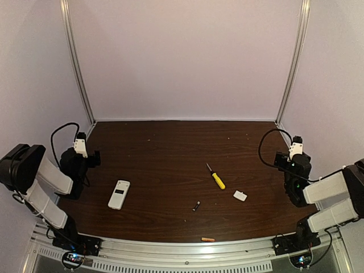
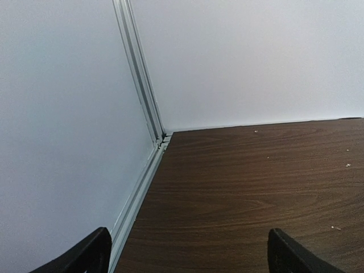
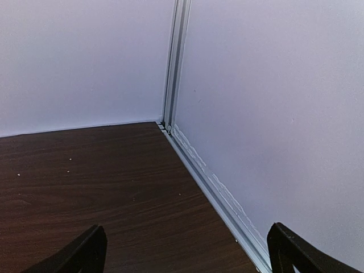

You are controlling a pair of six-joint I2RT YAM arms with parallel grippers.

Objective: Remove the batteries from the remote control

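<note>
My left tool [image 2: 190, 253] and right tool [image 3: 187, 253] gape, released. The small white rectangular remote control [image 1: 119, 194] lies near the left.

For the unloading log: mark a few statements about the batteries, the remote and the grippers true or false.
1. The dark battery and the orange battery both lie outside the remote control: true.
2. The left gripper holds the remote control: false. It is open and empty, as is the right gripper.
3. The orange battery lies closest to the near edge of the table: true.
4. The screwdriver touches the white chip: false. They lie apart.
</note>
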